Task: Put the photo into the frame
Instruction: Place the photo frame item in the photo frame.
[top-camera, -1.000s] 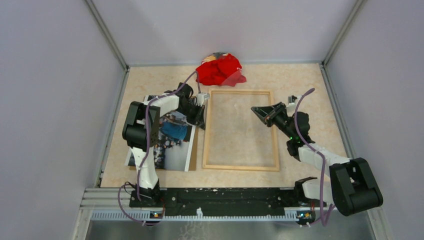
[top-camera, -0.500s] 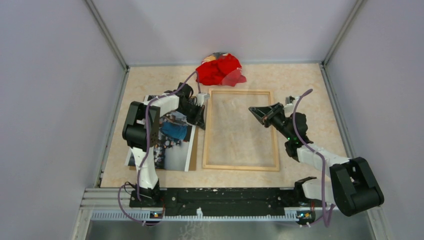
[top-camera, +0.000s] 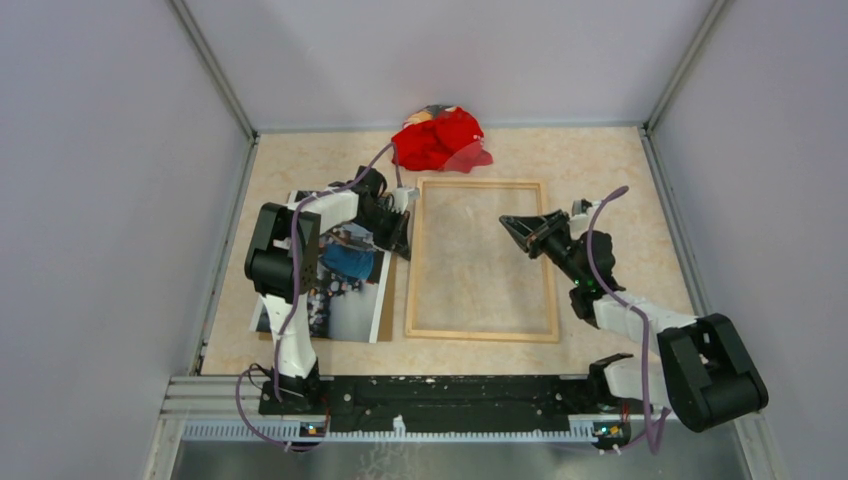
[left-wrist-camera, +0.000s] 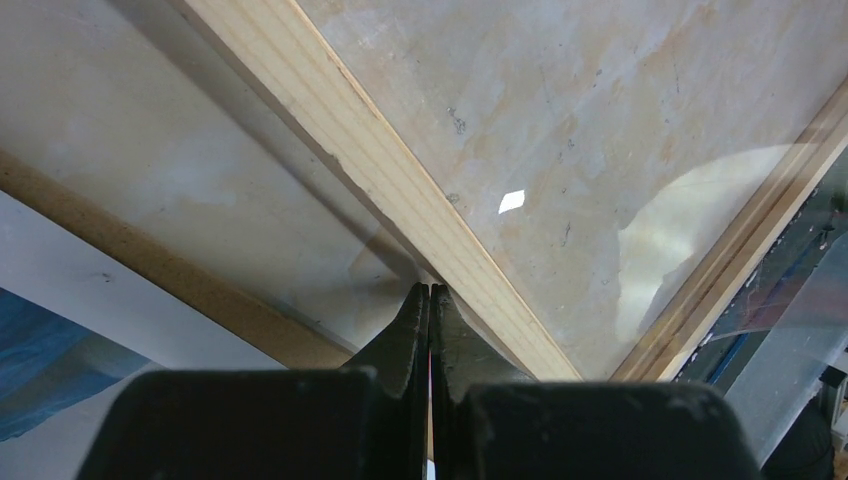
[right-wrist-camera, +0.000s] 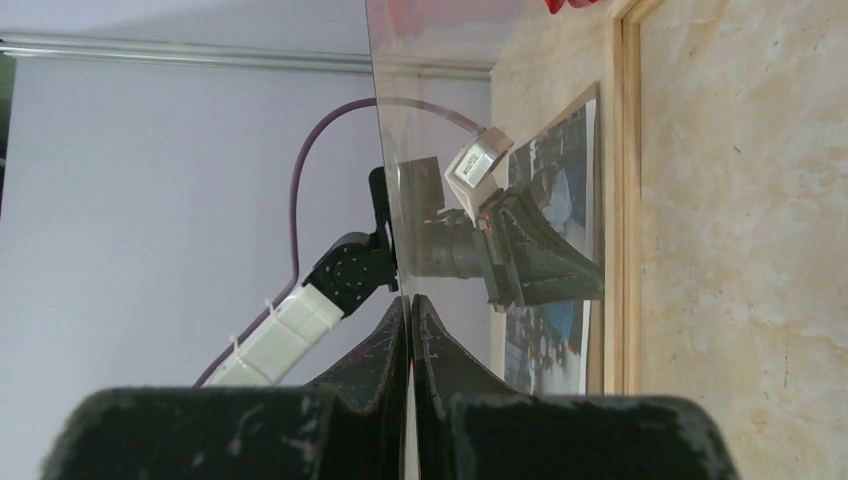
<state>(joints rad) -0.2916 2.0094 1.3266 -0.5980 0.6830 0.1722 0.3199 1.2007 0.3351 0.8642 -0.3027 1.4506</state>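
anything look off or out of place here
A crumpled red cloth lies just beyond the frame's far rail, with no part in framing. The photo sits slightly askew to the frame.

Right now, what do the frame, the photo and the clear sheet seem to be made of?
Frame: light unpainted wood, matte; grain lines run along the rail.
Photo: printed paper, probably glossy; thin and flat, with a white border.
Sheet: clear glass or acrylic, I cannot tell which; things behind it show through, with faint reflections.
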